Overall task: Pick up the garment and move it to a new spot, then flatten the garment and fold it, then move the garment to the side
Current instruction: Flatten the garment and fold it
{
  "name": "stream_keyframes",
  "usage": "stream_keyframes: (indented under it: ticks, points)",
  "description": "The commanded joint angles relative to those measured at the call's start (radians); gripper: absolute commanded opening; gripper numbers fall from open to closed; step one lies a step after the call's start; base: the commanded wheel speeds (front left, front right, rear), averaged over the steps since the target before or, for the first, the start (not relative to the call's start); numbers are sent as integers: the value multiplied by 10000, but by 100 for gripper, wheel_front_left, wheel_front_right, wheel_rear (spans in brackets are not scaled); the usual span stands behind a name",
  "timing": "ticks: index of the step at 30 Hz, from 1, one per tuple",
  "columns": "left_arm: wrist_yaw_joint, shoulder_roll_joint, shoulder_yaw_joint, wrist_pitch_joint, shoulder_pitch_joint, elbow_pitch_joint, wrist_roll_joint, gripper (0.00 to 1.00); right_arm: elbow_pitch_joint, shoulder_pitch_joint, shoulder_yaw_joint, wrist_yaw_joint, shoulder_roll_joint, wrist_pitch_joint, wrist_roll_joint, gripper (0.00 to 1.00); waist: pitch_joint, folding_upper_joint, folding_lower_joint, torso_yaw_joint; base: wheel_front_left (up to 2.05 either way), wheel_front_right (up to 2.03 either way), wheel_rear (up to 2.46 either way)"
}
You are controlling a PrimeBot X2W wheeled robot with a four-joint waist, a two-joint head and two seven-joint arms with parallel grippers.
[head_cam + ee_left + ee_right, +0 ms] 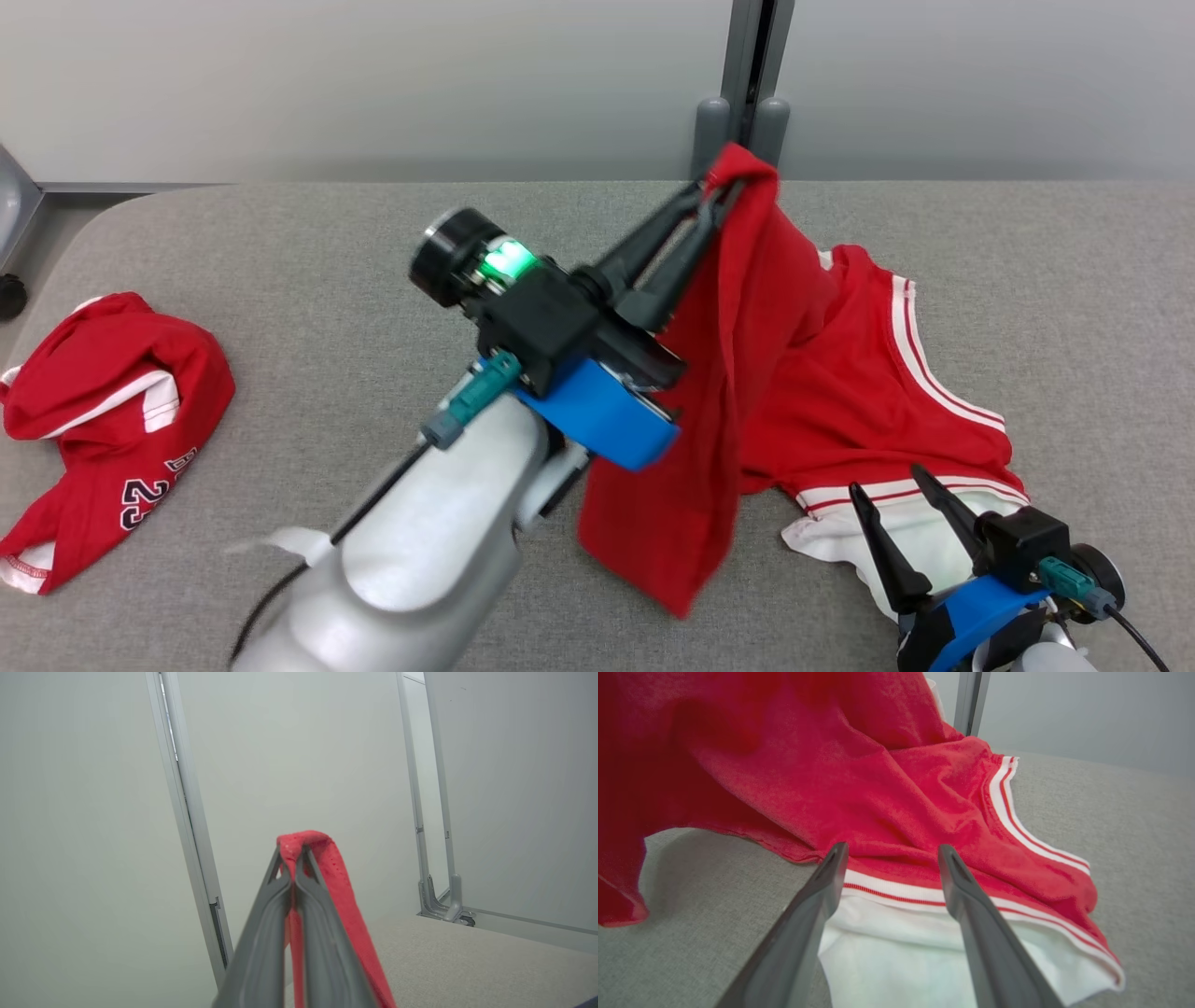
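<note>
The garment (822,373) is red with white striped trim and a white part at its near end; it lies on the grey table (327,243) right of centre. My left gripper (719,191) is shut on a pinched fold of it, held up high so a red flap hangs down to the table. The left wrist view shows the red cloth (327,858) draped over the closed fingertips of the left gripper (293,851). My right gripper (882,478) stands open just above the garment's white-trimmed near edge (896,891); the right wrist view shows this gripper (889,851) with nothing between its fingers.
A second red jersey (103,420) with dark numerals lies crumpled at the table's left end. A grey post (747,84) rises behind the far table edge, close to my raised left gripper. Pale wall panels stand beyond the table.
</note>
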Motion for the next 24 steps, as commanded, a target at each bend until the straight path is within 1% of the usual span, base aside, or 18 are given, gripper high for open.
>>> stream_keyframes:
  ticks: [1, 4, 7, 8, 9, 13, 17, 18, 19, 20, 22, 23, 24]
  points:
    - [-10, 272, 287, -25, -301, 367, 0, 0, 7, 55, 8, -3, 53, -4, -74, 100, 66, 0, 1, -30, 0, 0, 0]
    - [23, 613, 775, -29, -833, 1329, -41, 0, -48, -129, 96, -3, 100, -4, -37, 100, 312, 0, 1, -197, 0, 0, 0]
    - [67, 1067, 1281, -27, -1255, 2324, -142, 0, -117, -364, 182, -3, 116, -4, 30, 100, 660, 0, 1, -470, 0, 0, 0]
    - [58, 1233, 1450, -28, -1317, 2639, -208, 0, -139, -411, 176, -3, 121, -4, 64, 100, 769, 0, 1, -553, 0, 0, 0]
    - [58, 1233, 1450, -28, -1317, 2639, -208, 0, -139, -411, 176, -3, 121, -4, 64, 100, 769, 0, 1, -553, 0, 0, 0]
    - [102, 1824, 2117, -28, -1503, 3710, -411, 0, -190, -568, 235, -3, 107, -4, 117, 100, 1142, 0, 1, -891, 0, 0, 0]
    - [268, 2226, 2800, -30, -1413, 4582, -660, 0, -173, -637, 225, -3, 77, -4, 182, 100, 1347, 0, 1, -1122, 0, 0, 0]
    - [360, 2295, 2981, -28, -1345, 4812, -695, 22, -150, -653, 212, -3, 79, -4, 198, 100, 1374, 0, 1, -1161, 0, 0, 0]
    - [484, 2364, 3136, -28, -1273, 5009, -685, 73, -132, -663, 219, -3, 69, -4, 195, 100, 1398, 0, 1, -1195, 0, 0, 0]
    - [635, 2403, 3277, -28, -1220, 5195, -648, 100, -126, -687, 232, -3, 71, -4, 193, 100, 1425, 0, 1, -1234, 0, 0, 0]
    - [953, 2393, 3472, -28, -1202, 5352, -504, 100, -129, -708, 227, -3, 81, -4, 187, 100, 1464, 0, 1, -1280, 0, 0, 0]
    - [1195, 2334, 3639, -28, -1172, 5274, -459, 100, -130, -726, 208, -3, 65, -4, 200, 100, 1476, 0, 1, -1281, 0, 0, 0]
    - [1348, 2274, 3730, -28, -1050, 5217, -376, 100, -129, -742, 186, -3, 56, -4, 205, 100, 1483, 0, 1, -1274, 0, 0, 0]
